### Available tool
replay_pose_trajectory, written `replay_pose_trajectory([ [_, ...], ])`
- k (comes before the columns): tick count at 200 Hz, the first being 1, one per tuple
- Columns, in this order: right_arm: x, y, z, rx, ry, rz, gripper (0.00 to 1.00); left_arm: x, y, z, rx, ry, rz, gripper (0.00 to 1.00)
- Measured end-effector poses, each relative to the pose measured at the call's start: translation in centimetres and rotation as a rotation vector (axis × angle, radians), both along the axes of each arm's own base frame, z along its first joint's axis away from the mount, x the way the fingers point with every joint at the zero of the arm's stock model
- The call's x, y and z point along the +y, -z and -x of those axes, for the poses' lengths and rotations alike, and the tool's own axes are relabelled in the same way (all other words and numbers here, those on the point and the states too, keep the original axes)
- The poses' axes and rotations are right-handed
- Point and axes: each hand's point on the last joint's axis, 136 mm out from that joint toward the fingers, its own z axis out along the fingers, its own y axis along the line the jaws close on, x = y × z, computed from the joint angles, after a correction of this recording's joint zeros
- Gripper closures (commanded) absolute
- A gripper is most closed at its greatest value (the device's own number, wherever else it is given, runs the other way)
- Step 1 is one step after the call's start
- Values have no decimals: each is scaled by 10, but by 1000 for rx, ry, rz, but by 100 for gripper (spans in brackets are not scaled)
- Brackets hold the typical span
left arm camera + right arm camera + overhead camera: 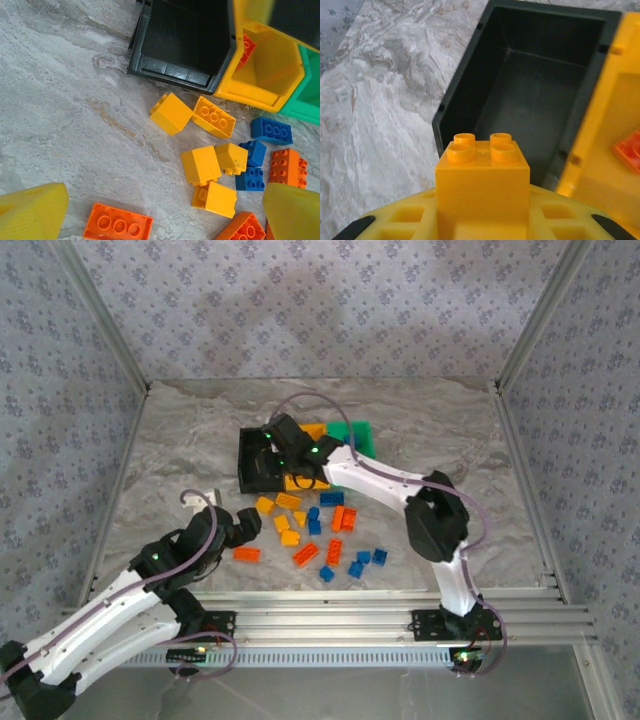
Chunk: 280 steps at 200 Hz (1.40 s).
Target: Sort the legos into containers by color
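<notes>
My right gripper is shut on a yellow lego, studs up, held above the near rim of the black container. From above, this gripper hangs over the joined containers: black, yellow-orange and green. An orange-red lego lies in the yellow-orange container. My left gripper is open and well above the table, holding nothing. Around it lie yellow legos, blue legos and an orange lego. The loose legos are scattered in front of the containers.
A small white hook-shaped piece lies left of the legos. An aluminium rail runs along the near table edge. Metal frame posts and patterned walls enclose the marbled table.
</notes>
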Motion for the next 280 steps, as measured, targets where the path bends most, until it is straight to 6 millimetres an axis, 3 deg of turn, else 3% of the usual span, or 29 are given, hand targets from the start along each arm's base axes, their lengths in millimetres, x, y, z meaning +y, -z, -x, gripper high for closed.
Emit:
replay_pose_trajectory([
  [24, 18, 13, -14, 10, -2, -5, 55, 3, 1, 1, 1, -4, -1, 1],
  [54, 26, 21, -27, 26, 8, -20, 32, 5, 3, 3, 4, -5, -4, 0],
  [110, 5, 17, -40, 45, 76, -63, 28, 3, 3, 3, 6, 2, 1, 1],
  [137, -26, 7, -13, 69, 104, -62, 27, 1, 3, 4, 9, 11, 6, 0],
  [175, -90, -5, 47, 90, 154, -60, 27, -1, 6, 2, 21, 11, 2, 0],
  [236, -217, 76, 146, 249, 295, 141, 27, -8, 16, -6, 42, -2, 3, 1],
  [257, -236, 88, 161, 284, 322, 169, 28, -10, 22, -8, 63, -2, -6, 1],
  [280, -240, 90, 154, 292, 361, 155, 29, -11, 24, -10, 73, -4, -1, 1],
])
